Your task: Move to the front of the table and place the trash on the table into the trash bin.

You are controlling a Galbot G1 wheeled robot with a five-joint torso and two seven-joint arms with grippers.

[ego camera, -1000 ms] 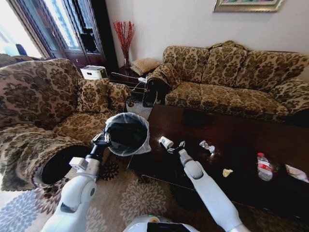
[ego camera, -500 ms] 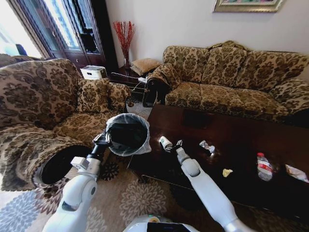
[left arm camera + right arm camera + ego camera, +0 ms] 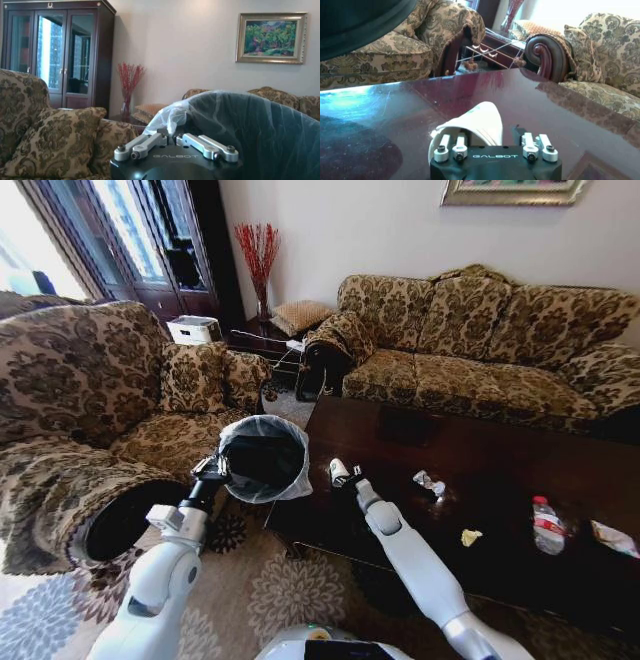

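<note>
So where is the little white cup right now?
In the head view the white paper cup is at the table's near left corner, at the right gripper, beside the trash bin held by the left gripper.

It was a home living room, formally furnished. Two brown sofas in floral damask stood there, one at the far right [image 3: 480,330] and one at the left [image 3: 90,390], around a glossy dark wood coffee table [image 3: 420,450]. A patterned rug [image 3: 270,590] covered the floor, a gilt-framed painting [image 3: 271,37] hung on the pale wall, and a dark glass-fronted cabinet [image 3: 55,56] stood beside a vase of red branches [image 3: 258,255].
</note>
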